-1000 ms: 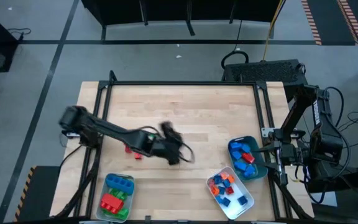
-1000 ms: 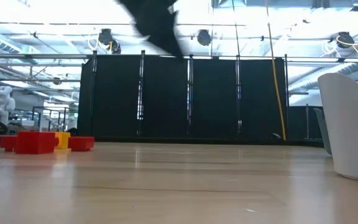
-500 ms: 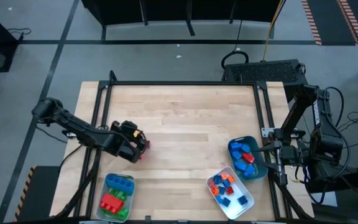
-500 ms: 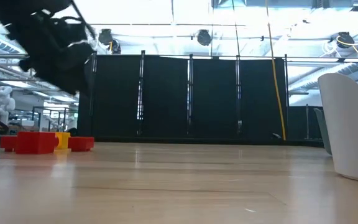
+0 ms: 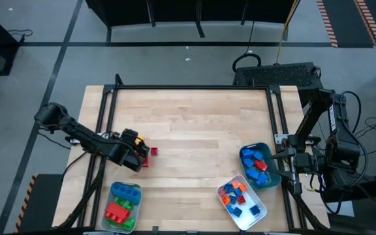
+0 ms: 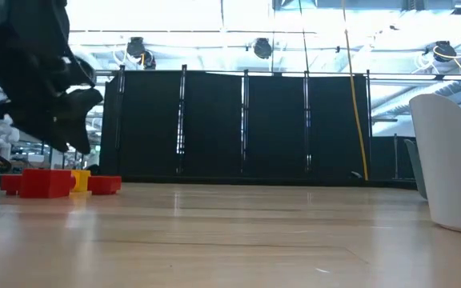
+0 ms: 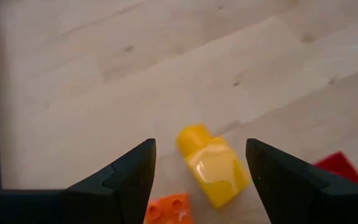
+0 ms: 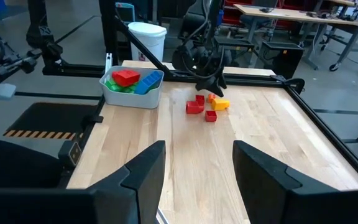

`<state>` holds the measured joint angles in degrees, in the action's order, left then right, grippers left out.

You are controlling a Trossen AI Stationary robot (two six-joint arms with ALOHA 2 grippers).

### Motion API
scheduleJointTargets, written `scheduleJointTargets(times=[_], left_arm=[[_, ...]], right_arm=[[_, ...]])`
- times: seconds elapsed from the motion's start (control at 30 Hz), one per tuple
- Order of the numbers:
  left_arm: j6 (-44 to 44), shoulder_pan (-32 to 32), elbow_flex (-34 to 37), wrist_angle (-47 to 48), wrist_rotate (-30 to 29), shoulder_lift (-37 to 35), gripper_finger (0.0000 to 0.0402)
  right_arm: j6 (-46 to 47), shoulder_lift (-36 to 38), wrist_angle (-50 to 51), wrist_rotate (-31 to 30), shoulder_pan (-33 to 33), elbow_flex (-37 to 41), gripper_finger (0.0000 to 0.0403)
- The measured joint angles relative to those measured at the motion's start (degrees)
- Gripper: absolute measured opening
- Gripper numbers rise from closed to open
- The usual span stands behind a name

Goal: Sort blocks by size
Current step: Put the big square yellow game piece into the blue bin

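In the high view, three trays line the lower edge of the frame. A pale tray [image 5: 123, 206] at lower left holds long blocks: a blue brick [image 5: 126, 191], a red brick [image 5: 115, 212] and green ones. A white tray [image 5: 241, 202] at lower right holds small blue, red and orange blocks. Just above it, a teal tray [image 5: 258, 165] holds blue and red blocks. No brand, label or writing can be read on any of them.

Above the lower-left tray, on the wooden surface [image 5: 194, 130], the left gripper [image 5: 138, 154] hangs over a small cluster of loose blocks at left of centre. Its fingers are spread apart with nothing between them. The left wrist view shows a yellow block [image 7: 211, 163] lying on its side between the fingers, an orange block [image 7: 169, 208] beside it and the corner of a red block [image 7: 340, 167] at the right edge.

The right gripper [image 5: 286, 158] waits at the right edge of the surface beside the teal tray, fingers apart and empty.

In the low view the loose red blocks [image 6: 46, 182] sit at far left.
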<state>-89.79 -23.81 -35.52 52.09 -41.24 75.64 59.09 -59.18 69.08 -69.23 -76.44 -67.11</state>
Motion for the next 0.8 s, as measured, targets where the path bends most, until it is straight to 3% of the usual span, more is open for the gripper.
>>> scheduleJointTargets(times=[0.2, 0.8], left_arm=[[0.47, 0.00, 2.73, -9.68, 0.53, 0.05, 0.0249], [-1.15, 0.20, 3.14, -16.11, 3.73, 11.92, 0.0249]], right_arm=[[-0.20, 0.00, 0.00, 0.00, 0.00, 0.00, 0.0171], [0.00, -0.11, -0.07, 0.04, 0.00, 0.00, 0.0171]])
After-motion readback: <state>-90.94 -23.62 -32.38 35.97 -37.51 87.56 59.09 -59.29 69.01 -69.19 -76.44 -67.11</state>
